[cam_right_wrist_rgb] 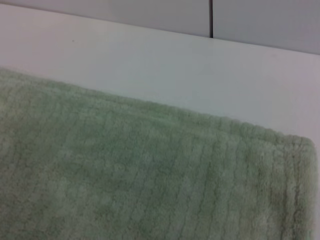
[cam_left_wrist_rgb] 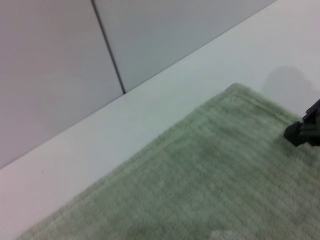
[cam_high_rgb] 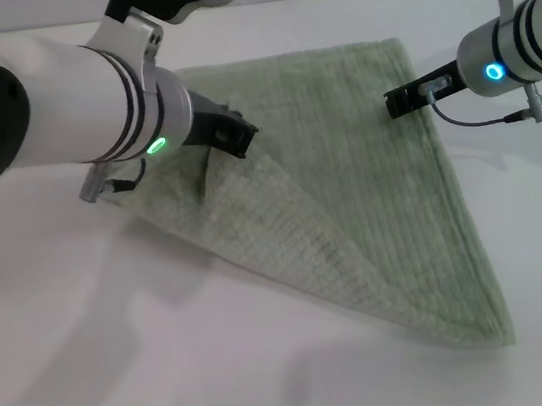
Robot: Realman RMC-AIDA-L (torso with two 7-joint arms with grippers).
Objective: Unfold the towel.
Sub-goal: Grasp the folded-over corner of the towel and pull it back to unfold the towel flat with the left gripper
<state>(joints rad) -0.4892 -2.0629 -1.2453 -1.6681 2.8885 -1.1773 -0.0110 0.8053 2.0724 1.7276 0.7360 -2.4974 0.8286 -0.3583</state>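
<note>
The pale sage-green towel (cam_high_rgb: 350, 192) lies on the white table, folded into a rough triangle with its point toward the near right. My left gripper (cam_high_rgb: 229, 134) is at the towel's left part, shut on a fold of the upper layer, which puckers up to it. My right gripper (cam_high_rgb: 400, 101) rests at the towel's right hem, just below the far right corner. It also shows as a black tip in the left wrist view (cam_left_wrist_rgb: 304, 131), on the cloth. The towel fills the lower part of the left wrist view (cam_left_wrist_rgb: 200, 190) and of the right wrist view (cam_right_wrist_rgb: 140, 180).
The white table (cam_high_rgb: 122, 365) extends to the near left and to the right of the towel. A grey panelled wall (cam_left_wrist_rgb: 75, 60) stands right behind the table's far edge. A cable loop (cam_high_rgb: 486, 117) hangs under my right wrist.
</note>
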